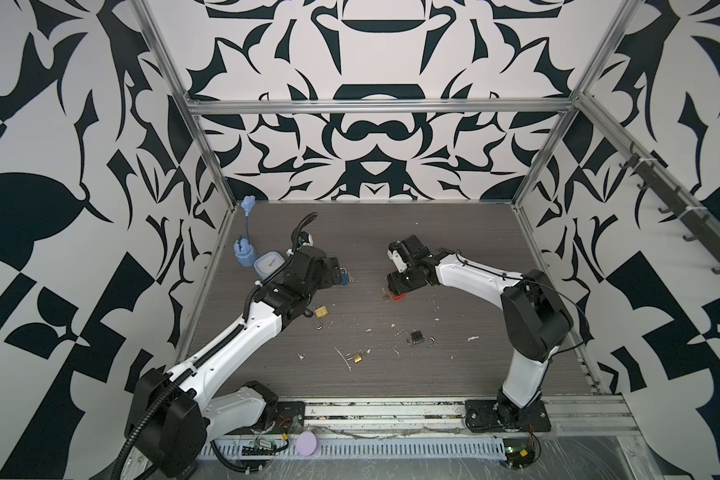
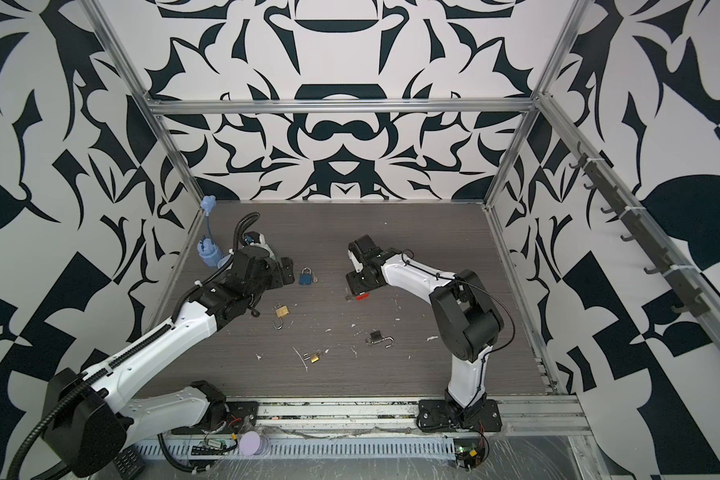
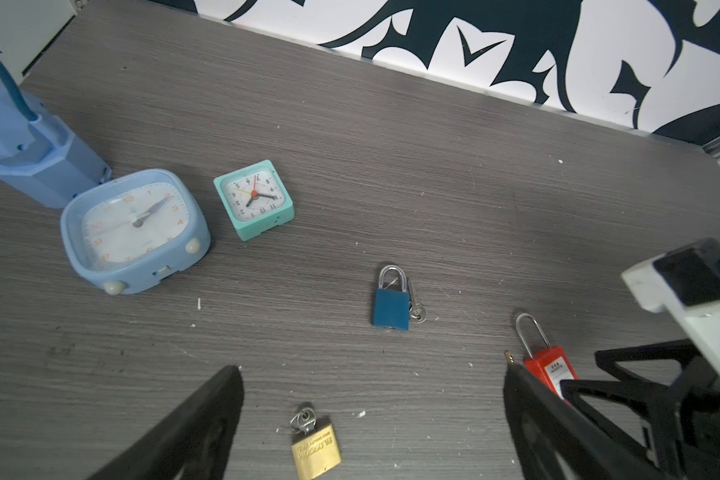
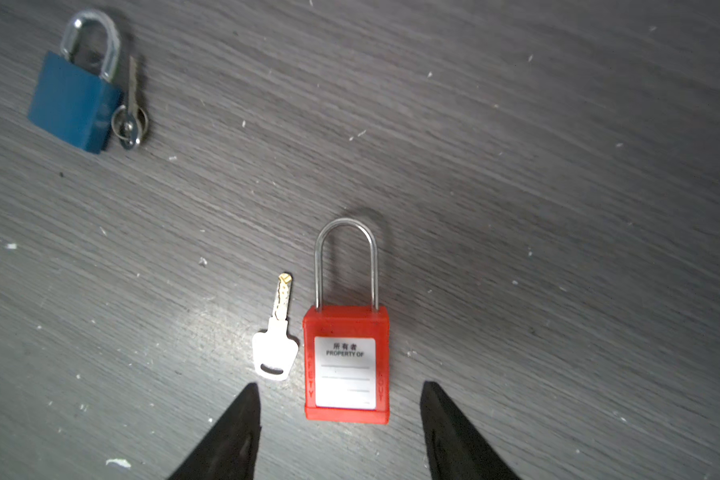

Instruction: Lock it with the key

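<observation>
Thin key [image 4: 276, 345], likely slippery, lies flat on the counter [image 4: 558, 208] beside the rigid red padlock [image 4: 346, 365] — pinch its broad head; right fingers [image 4: 238, 428] and left fingers [image 3: 200, 415] spread, empty

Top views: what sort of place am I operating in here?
Probably a lab test cell for robot trials: an aluminium frame holding patterned wall panels, left arm and right arm bolted to a front rail, and loose padlocks like the red padlock on the table.

Grey table [image 4: 558, 166]; red padlock [image 4: 346, 365] lies flat; white key [image 4: 276, 345] just beside red padlock; blue padlock [image 4: 73, 102] well apart.
</observation>
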{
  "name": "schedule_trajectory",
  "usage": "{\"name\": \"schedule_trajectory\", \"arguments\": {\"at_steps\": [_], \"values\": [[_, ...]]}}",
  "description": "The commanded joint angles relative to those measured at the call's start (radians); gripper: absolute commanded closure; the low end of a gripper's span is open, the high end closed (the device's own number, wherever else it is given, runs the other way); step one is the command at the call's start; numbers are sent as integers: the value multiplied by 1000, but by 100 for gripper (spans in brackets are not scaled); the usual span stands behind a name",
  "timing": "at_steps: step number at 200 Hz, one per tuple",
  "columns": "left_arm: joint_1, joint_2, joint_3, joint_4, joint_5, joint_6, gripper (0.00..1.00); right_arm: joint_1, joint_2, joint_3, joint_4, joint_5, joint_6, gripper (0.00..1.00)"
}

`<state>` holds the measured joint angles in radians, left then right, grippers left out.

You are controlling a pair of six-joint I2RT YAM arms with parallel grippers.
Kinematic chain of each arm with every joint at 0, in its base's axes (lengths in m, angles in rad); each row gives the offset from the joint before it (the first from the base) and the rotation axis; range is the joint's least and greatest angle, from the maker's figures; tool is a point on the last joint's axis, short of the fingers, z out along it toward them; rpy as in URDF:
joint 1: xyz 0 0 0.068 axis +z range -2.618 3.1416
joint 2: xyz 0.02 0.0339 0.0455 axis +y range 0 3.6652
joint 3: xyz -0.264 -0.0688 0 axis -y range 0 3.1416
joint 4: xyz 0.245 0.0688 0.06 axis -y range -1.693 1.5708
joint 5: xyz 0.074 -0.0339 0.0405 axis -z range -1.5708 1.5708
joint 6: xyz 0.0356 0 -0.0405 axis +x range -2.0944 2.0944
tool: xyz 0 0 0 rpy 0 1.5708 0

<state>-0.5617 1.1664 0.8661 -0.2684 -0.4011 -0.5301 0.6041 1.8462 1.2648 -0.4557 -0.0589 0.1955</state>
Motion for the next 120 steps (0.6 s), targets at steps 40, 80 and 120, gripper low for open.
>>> {"name": "schedule_trajectory", "arguments": {"at_steps": [40,80,120], "values": [[5,55,59,-4,36,-2,1,6,16,-32,35,29,-50,41],[5,64,71,-9,39,-10,1,7,32,-45,38,31,-72,49],[5,62,69,-11,46,-13,1,7,27,-64,52,-3,-105,58]]}}
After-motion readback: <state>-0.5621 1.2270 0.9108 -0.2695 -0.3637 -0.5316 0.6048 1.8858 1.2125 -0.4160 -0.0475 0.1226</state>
